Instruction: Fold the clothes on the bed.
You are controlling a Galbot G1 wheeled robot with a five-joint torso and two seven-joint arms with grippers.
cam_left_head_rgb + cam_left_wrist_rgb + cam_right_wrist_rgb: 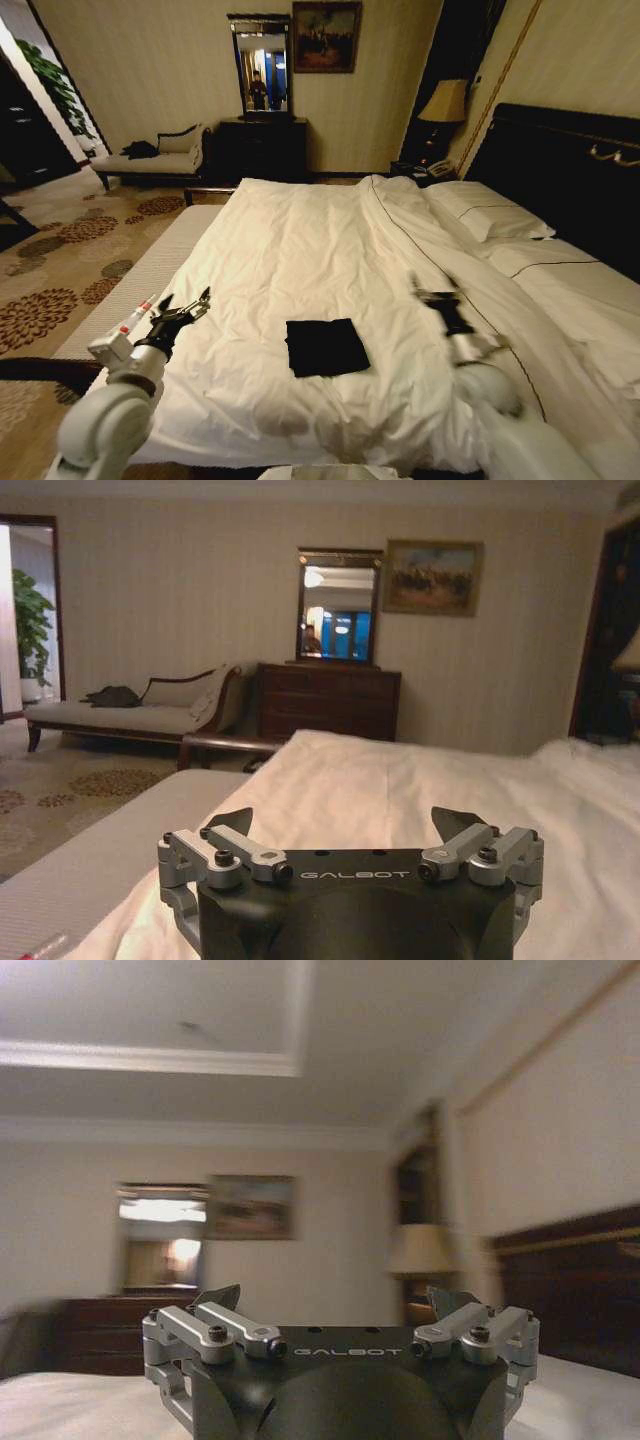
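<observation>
1. Looking across a hotel-style bedroom with striped walls, a patterned carpet (60, 260) and a very wide bed (300, 250) under a white duvet.
2. Lying near the foot of the bed, between the two arms: the black T-shirt (326, 346), already looking like a compact, flat rectangle, no lettering showing.
3. Hovering over the duvet left of the shirt, well apart from it: the left claw (186, 310), fingers spread wide and holding nothing.
4. Hanging above the duvet right of the shirt: the right claw (432, 293), likewise spread wide in its wrist view, gripping nothing, pointing toward the far wall.
5. Judging the shirt soft, light and limp, likely sagging and unfolding if lifted by one point; pinching a corner or edge through all layers seeming safest, while keeping clear of the duvet beneath.
6. Standing well clear of the work: white pillows (490, 210) by the headboard, a lamp (445, 105), a dark dresser (262, 148) under a mirror (261, 70), a pale chaise longue (150, 160).
7. Blocking nothing between claws and shirt.
</observation>
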